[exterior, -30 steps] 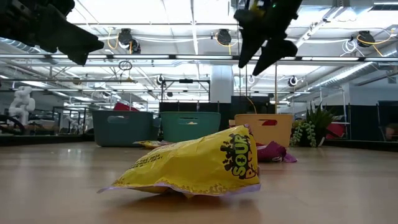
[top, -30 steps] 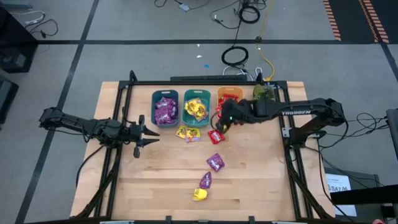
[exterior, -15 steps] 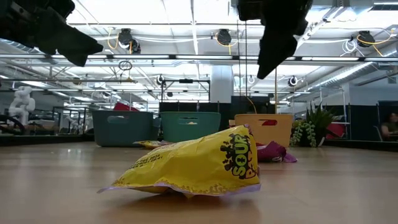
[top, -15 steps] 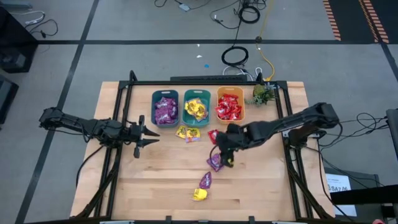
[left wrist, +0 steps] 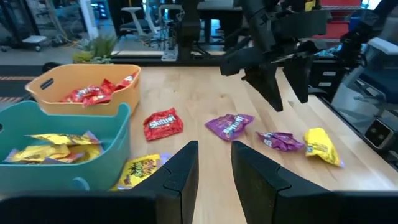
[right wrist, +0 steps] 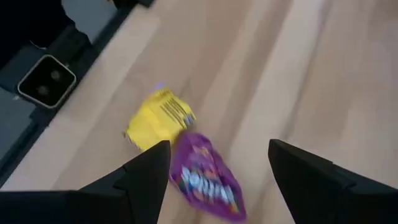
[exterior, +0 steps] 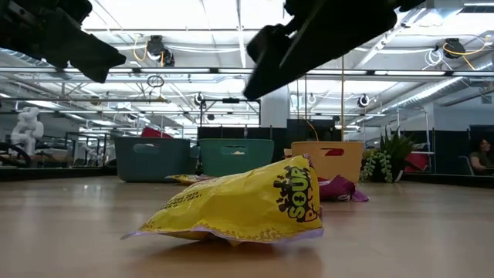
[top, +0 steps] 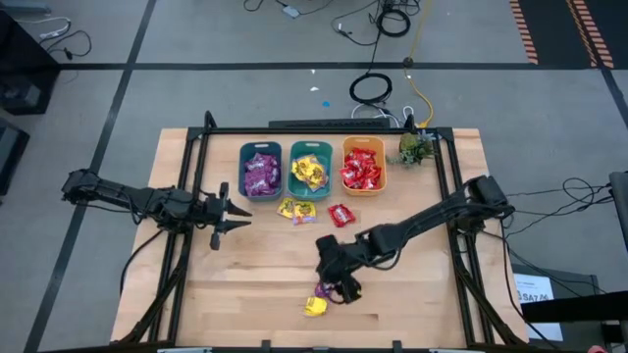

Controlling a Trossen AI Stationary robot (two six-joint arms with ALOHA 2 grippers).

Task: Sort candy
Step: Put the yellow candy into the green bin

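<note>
Three bins line the desk's far edge: the teal bin [top: 261, 170] holds purple candy, the green bin [top: 310, 169] holds yellow packets, the orange bin [top: 363, 165] holds red ones. In front of them lie two yellow packets [top: 295, 210] and a red packet [top: 340, 215]. The right gripper [top: 342, 285], fingers spread wide and empty, hangs over a purple packet [right wrist: 205, 177] beside a yellow packet [top: 314, 307] near the front edge. The left gripper [top: 234, 213] waits left of the bins, part open, empty.

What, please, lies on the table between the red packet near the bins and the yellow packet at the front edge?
In the left wrist view, two purple packets lie between the red packet and the yellow packet.
</note>
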